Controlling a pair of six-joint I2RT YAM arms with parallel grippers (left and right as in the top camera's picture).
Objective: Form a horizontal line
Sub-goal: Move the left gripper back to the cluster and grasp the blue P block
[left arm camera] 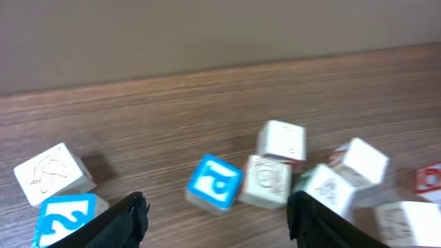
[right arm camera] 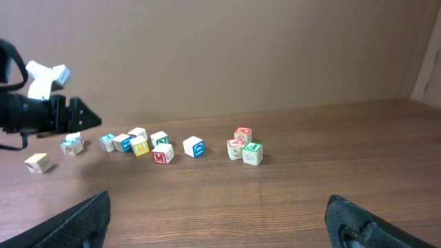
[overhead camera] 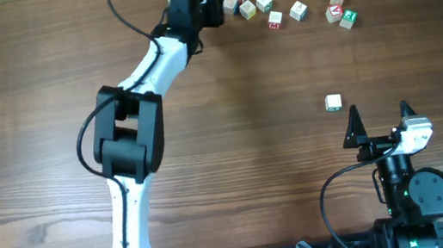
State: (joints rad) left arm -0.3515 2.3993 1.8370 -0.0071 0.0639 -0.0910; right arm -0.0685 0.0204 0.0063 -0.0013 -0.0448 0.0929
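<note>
- My left gripper (overhead camera: 220, 9) is reached out to the far edge of the table (overhead camera: 44, 97), at the left end of the scattered cubes.
- On the left wrist view its fingers (left arm camera: 122, 222) are spread wide. Nothing is pinched between them.
- The line (left arm camera: 241, 182) sits just ahead of those fingers, in the gap between them. It is a blue cube (left arm camera: 215, 182) and a cream cube (left arm camera: 267, 180), touching side by side.
- That pair lies a bit skewed rather than square to the camera.
- More loose cubes (left arm camera: 329, 189) crowd just behind and to the right of the cream one; whether they touch it I cannot tell.
- A second blue-faced cube (left arm camera: 65, 217) and a pale cube (left arm camera: 54, 172) lie close together at the left, just outside the left finger.
- From overhead, a cluster of three cubes (overhead camera: 341, 8) with red and green faces lies farther right along the same far edge.
- A lone cube (overhead camera: 333, 103) sits by itself, near my right gripper (overhead camera: 379, 112).
- The right gripper is raised at the near side of the table, well apart from the row, with its fingers (right arm camera: 79, 222) spread fully and holding nothing.
</note>
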